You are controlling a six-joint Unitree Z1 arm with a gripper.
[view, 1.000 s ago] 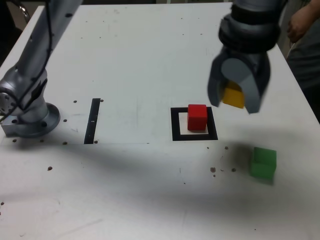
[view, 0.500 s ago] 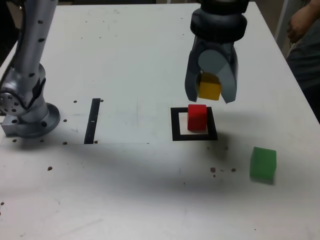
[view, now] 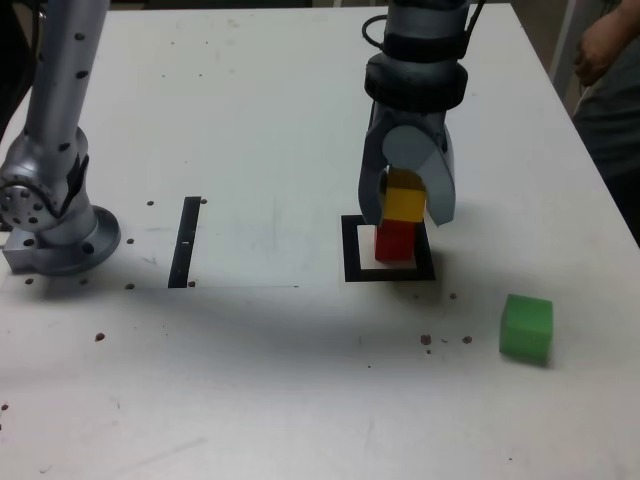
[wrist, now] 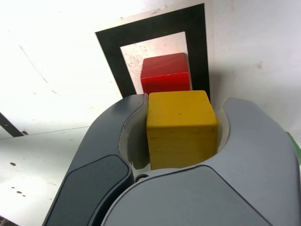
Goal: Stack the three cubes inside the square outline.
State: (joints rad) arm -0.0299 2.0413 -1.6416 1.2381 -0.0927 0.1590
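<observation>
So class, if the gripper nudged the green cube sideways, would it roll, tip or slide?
Probably slide: the green cube sits flat on the white table and has flat faces, so rolling seems unlikely. It looks as wide as it is tall, so tipping seems unlikely under a low push. Its matte surface suggests moderate grip, not slipperiness.

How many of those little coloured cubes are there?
3: the red cube sits inside the square outline, the yellow cube is in the pincer above it, and the green cube lies apart on the table.
</observation>
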